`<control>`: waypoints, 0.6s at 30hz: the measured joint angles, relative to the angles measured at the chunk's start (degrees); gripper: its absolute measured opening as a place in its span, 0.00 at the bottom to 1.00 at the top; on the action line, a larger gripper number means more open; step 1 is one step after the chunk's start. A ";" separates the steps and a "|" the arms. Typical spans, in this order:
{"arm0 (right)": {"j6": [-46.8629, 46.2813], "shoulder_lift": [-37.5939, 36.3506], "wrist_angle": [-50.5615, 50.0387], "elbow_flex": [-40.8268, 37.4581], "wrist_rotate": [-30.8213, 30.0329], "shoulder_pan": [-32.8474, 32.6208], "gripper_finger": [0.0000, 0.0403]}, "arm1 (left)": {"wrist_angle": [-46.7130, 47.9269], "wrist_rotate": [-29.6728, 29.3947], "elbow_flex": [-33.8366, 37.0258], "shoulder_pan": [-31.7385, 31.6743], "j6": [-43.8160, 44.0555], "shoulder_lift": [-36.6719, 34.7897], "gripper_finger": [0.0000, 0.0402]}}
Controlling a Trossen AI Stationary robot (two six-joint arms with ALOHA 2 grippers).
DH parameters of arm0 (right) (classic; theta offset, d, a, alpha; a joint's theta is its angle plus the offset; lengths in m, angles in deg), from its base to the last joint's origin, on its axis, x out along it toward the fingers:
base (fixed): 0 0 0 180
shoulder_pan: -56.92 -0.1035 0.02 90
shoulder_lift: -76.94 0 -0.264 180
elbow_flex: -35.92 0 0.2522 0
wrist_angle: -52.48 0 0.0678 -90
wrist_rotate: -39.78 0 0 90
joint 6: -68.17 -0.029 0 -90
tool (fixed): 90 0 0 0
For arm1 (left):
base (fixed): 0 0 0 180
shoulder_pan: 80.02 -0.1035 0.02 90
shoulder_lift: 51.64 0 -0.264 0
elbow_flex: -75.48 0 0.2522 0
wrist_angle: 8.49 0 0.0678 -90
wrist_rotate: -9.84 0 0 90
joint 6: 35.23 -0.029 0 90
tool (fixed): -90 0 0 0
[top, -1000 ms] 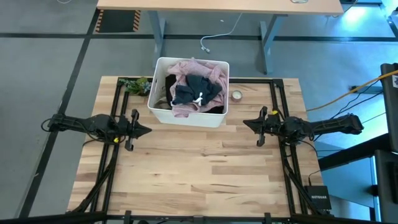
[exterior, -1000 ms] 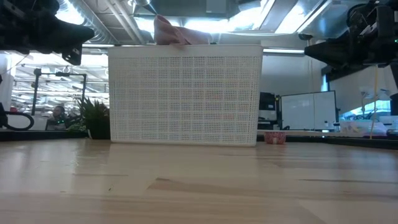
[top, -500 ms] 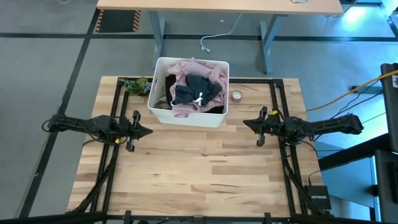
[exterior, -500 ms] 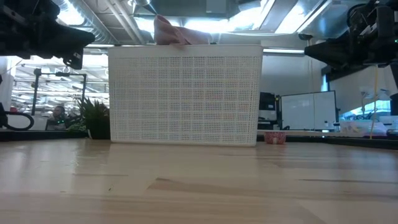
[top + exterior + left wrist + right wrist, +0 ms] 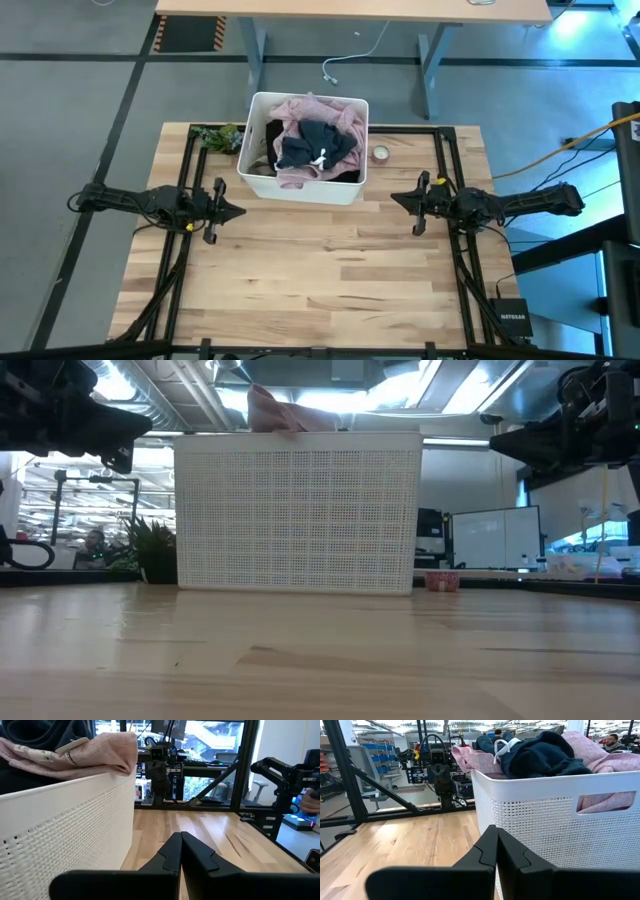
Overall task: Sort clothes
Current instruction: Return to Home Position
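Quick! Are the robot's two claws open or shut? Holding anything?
Left gripper: shut, empty, above the light wooden table, left side.
Right gripper: shut, empty, above the table's right side.

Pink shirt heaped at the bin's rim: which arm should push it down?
Probably left: the left end effector, shut, sits nearer the pink shirt's front fold than the right end effector.

Pink, navy clothes (image 5: pixel 314 141); white mesh-patterned bin (image 5: pixel 300 192)
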 joint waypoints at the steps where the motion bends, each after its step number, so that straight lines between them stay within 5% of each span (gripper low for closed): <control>1: 0.02 0.00 0.00 0.00 -0.04 0.00 0.02 | 0.00 -0.01 0.00 0.00 0.00 0.00 0.00; 18: 0.07 0.04 -3.93 0.00 -0.15 0.00 0.02 | 0.00 -0.02 0.00 0.02 0.00 0.00 0.00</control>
